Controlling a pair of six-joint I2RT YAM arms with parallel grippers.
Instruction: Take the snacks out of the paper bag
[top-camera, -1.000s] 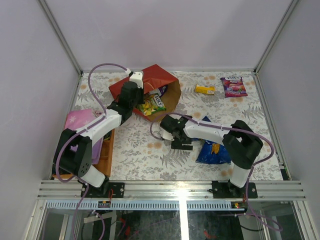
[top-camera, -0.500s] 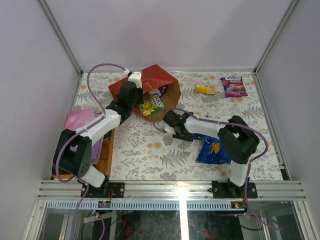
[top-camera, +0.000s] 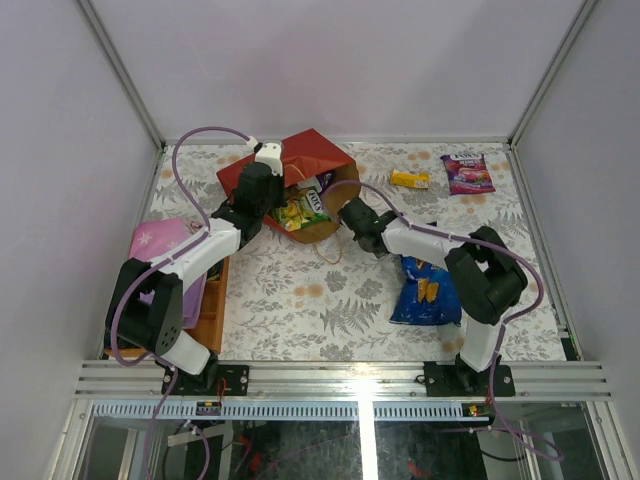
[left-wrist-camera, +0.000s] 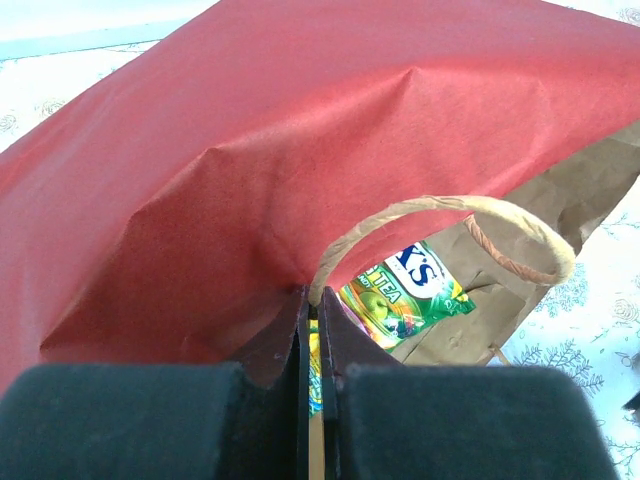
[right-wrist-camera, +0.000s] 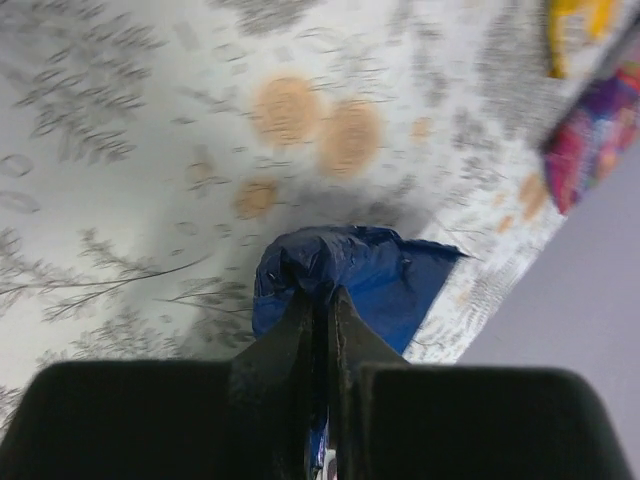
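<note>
Two tight grips: left gripper (left-wrist-camera: 312, 312) on sideways paper bag (top-camera: 306, 156), mouth rightward; right gripper (right-wrist-camera: 320, 300) on blue packet (right-wrist-camera: 372, 274)

The paper bag (left-wrist-camera: 250, 170) is matt red paper outside, brown kraft inside, with a twisted cord handle (left-wrist-camera: 440, 207). The green-yellow packet (left-wrist-camera: 400, 290) and blue packet (right-wrist-camera: 340, 275) are glossy, crinkled plastic film.

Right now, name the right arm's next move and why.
Probably carry the blue foil packet farther from the robot's base and set it down: the right gripper is shut on it above the table, while the left gripper pinches the bag's rim with a green-yellow packet inside.
</note>
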